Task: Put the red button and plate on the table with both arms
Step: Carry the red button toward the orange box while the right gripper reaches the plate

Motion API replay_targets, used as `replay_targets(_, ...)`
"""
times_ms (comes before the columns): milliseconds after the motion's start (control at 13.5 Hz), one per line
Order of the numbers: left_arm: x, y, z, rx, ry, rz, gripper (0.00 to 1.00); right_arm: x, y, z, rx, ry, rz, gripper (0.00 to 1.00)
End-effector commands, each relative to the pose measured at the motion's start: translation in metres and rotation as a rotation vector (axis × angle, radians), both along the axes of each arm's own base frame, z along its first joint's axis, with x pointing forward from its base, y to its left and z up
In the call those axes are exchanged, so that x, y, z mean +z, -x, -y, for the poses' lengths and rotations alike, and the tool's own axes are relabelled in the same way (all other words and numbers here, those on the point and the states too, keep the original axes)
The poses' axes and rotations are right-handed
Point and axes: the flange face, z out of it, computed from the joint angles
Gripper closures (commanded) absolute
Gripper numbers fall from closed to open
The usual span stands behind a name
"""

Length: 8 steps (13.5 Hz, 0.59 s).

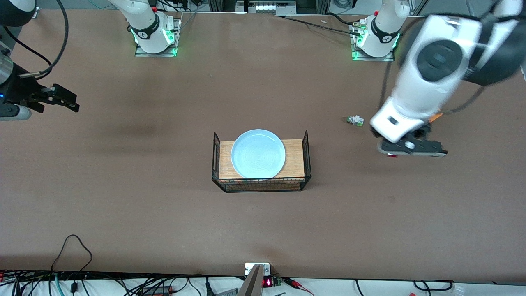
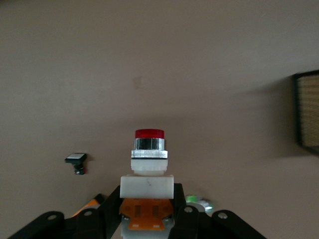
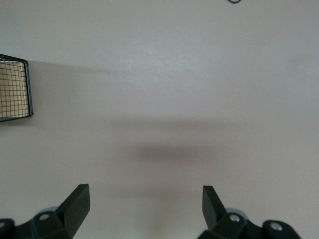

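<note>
Holding the red button (image 2: 148,169) between closed jaws at its white and orange body, red cap pointing away, the left gripper (image 1: 411,149) hangs over bare table (image 1: 370,213) with room all round (small, light, rigid plastic, likely slippery); the plate (image 1: 258,153) lies in the wire-sided tray (image 1: 306,154), stiff and breakable, best pinched at its rim, while the right gripper (image 3: 145,199) waits wide open over bare table toward its own end

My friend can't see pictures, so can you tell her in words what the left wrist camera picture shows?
The left pincer is shut on the red button, gripping its white and orange base so the red cap points away from the camera, over the brown table. A small black part lies on the table, and a corner of the wire-sided tray shows at the edge.
</note>
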Motion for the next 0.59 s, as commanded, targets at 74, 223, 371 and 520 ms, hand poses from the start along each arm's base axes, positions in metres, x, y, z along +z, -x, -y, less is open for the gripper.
replay_targets(74,-0.072,-0.006,-0.066,-0.067,0.05,-0.084,0.84,-0.022,-0.011,-0.077,-0.052,0.011,0.015,0.0)
replay_targets(223,-0.128,0.003,-0.086,-0.073,0.072,-0.058,0.84,-0.046,-0.022,-0.093,-0.071,0.005,-0.012,0.0)
replay_targets(371,-0.184,0.014,-0.11,-0.079,0.117,0.01,0.84,-0.052,-0.022,-0.113,-0.071,0.006,-0.023,0.0)
replay_targets(520,-0.232,0.026,-0.118,-0.118,0.166,0.085,0.84,-0.061,-0.016,-0.144,-0.035,0.012,-0.043,0.0)
